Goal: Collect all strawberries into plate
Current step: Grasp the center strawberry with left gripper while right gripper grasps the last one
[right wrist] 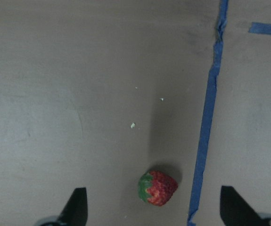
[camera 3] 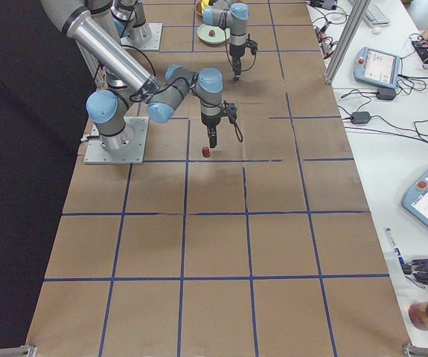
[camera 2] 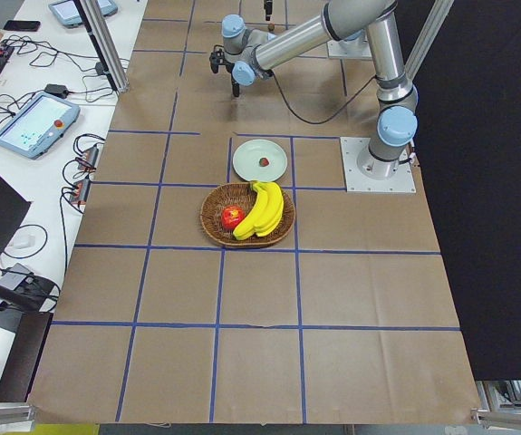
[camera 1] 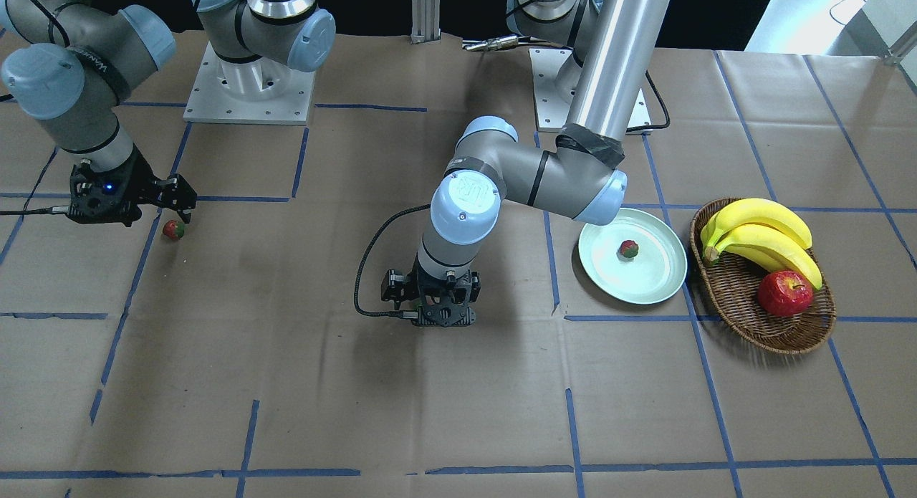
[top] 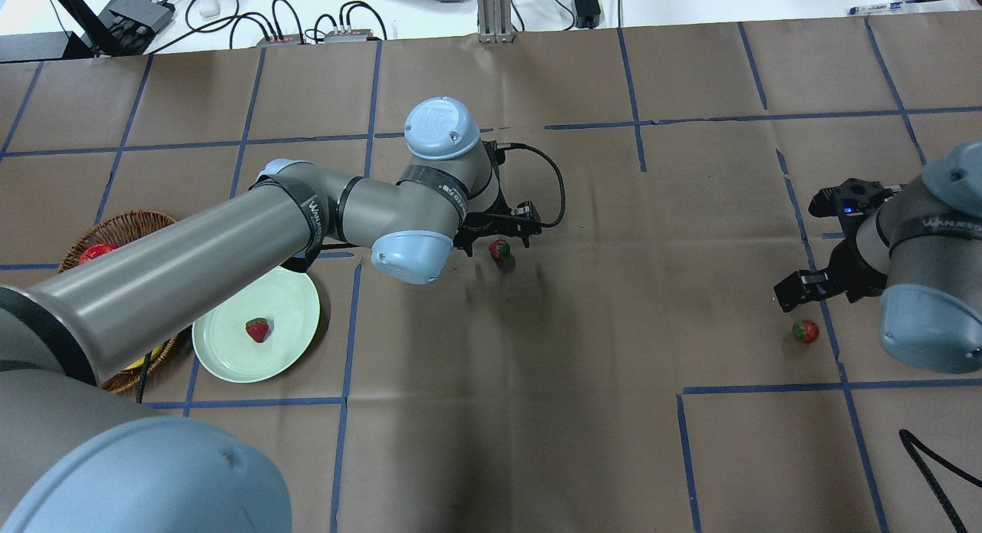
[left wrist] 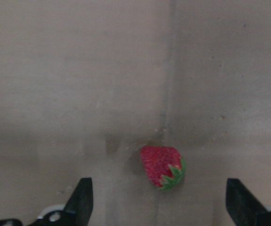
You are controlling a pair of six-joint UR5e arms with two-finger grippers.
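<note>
One strawberry (top: pixel 257 330) lies on the pale green plate (top: pixel 299 299), which also shows in the front view (camera 1: pixel 648 279). A second strawberry (top: pixel 499 250) lies on the table paper just below my left gripper (top: pixel 497 238). The left wrist view shows it (left wrist: pixel 162 166) between the open fingers (left wrist: pixel 81 197), untouched. A third strawberry (top: pixel 805 331) lies beside a blue tape line, close to my right gripper (top: pixel 798 289). The right wrist view shows it (right wrist: pixel 157 187) between the open fingers (right wrist: pixel 77 205), untouched.
A brown wicker basket (camera 1: pixel 777 337) stands right beside the plate, holding bananas (camera 1: pixel 763 233) and a red apple (camera 1: pixel 785 293). The left arm's long link (top: pixel 192 264) hides part of the basket in the top view. Blue tape lines grid the brown paper.
</note>
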